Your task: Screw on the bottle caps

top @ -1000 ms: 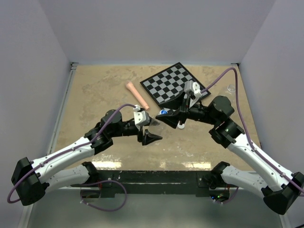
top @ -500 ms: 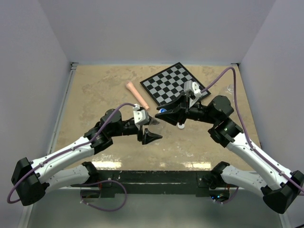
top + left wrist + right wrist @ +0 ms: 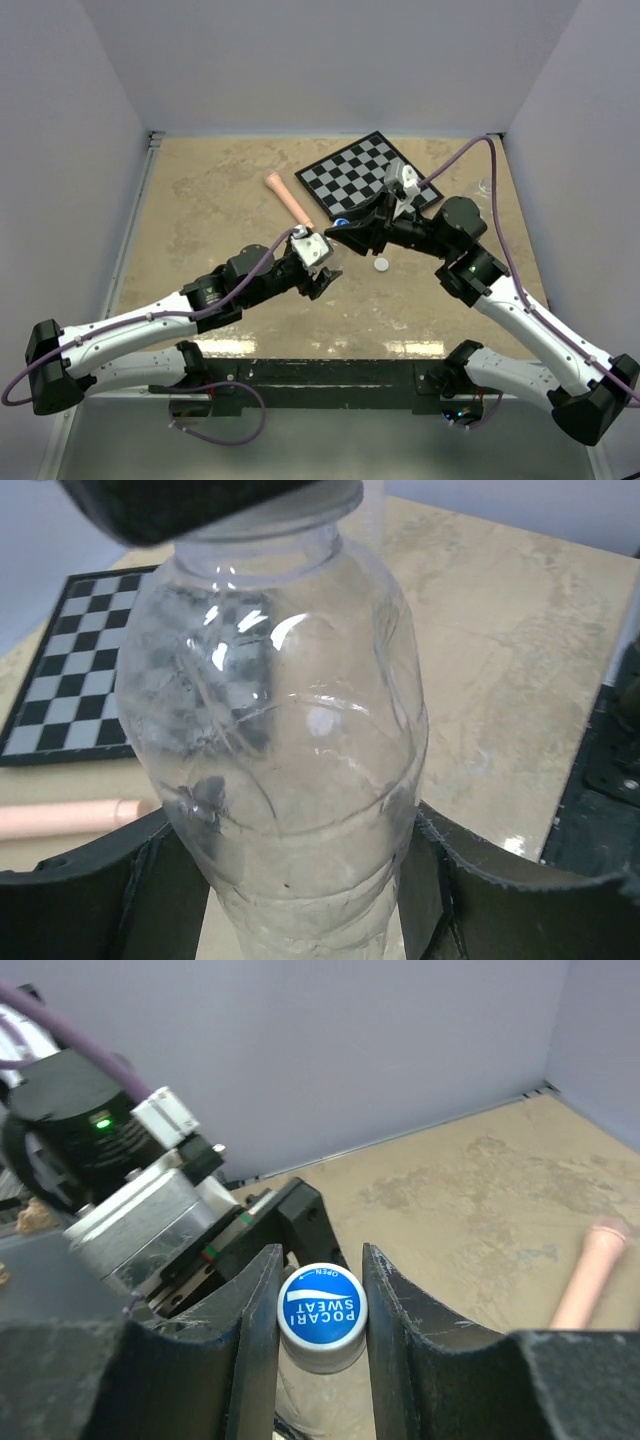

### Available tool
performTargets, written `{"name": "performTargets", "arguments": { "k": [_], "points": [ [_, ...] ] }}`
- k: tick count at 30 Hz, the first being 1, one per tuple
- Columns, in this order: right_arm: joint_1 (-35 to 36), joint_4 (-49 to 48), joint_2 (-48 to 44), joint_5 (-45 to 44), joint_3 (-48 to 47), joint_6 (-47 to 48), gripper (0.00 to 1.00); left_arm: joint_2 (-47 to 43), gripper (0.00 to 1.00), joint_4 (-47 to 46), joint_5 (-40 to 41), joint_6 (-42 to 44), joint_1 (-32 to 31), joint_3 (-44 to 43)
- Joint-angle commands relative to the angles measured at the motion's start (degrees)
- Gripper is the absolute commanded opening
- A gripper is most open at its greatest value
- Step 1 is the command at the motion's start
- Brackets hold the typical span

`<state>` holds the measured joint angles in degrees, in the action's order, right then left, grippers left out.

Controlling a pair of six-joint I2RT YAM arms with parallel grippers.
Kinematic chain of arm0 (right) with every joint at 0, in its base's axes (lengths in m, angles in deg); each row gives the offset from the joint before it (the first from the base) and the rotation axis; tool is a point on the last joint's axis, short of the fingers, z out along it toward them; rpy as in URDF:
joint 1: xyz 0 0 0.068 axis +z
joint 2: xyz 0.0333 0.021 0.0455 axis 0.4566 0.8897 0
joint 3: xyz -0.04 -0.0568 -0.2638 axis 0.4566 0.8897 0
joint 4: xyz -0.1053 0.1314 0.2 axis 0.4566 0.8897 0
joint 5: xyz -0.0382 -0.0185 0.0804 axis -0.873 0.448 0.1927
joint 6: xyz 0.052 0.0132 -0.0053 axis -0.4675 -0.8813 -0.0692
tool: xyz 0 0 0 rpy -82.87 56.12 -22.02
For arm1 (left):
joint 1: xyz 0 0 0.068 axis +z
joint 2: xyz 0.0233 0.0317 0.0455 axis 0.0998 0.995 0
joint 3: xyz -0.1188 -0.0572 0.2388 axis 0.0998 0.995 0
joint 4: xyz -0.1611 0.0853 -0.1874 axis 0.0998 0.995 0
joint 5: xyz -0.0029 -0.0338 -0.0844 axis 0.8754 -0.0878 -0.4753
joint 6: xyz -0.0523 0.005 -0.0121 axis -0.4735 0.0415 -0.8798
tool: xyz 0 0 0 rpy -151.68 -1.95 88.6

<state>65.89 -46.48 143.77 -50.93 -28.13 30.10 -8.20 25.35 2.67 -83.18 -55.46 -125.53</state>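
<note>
from up here, your left gripper point(image 3: 322, 272) sits just nearer the bases than your right gripper point(image 3: 343, 228) and a touch to its left, the two almost meeting. the blue cap point(image 3: 342, 223) shows at the right gripper's tip. between the two grippers, the large bottle point(image 3: 331, 252) is only a faint clear shape, hard to make out. the white cap point(image 3: 381, 264) lies on the table point(image 3: 200, 200) just right of the left gripper, apart from both. the pink stick point(image 3: 288, 200) lies beyond and left of the right gripper, and the checkerboard point(image 3: 365, 172) lies just beyond it. the tiny bottle point(image 3: 487, 186) stands well off to its right, near the wall.
</note>
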Motion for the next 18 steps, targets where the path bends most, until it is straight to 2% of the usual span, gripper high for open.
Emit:
{"name": "performTargets", "arguments": {
  "k": [1, 7, 14, 18],
  "points": [
    [-0.4, 11.3, 1.5, -13.8, -1.7, -0.5, 0.00, -0.3, 0.00, -6.9, 19.3, 3.6, -2.2, -5.5],
    [-0.2, 13.8, 1.5, -25.6, -1.2, -4.4, 0.00, 1.7, 0.00, -12.4, 34.0, 5.0, -5.9, -5.7],
    [4.6, 8.9, 0.8, -36.9, 1.5, -13.1, 0.00, 7.6, 0.00, -29.1, 48.3, 13.6, -11.3, -2.7],
    [7.7, 5.7, 1.5, -41.2, 2.8, -15.5, 0.00, 10.6, 0.00, -32.0, 50.7, 15.6, -12.7, -2.3]
  ]
}}
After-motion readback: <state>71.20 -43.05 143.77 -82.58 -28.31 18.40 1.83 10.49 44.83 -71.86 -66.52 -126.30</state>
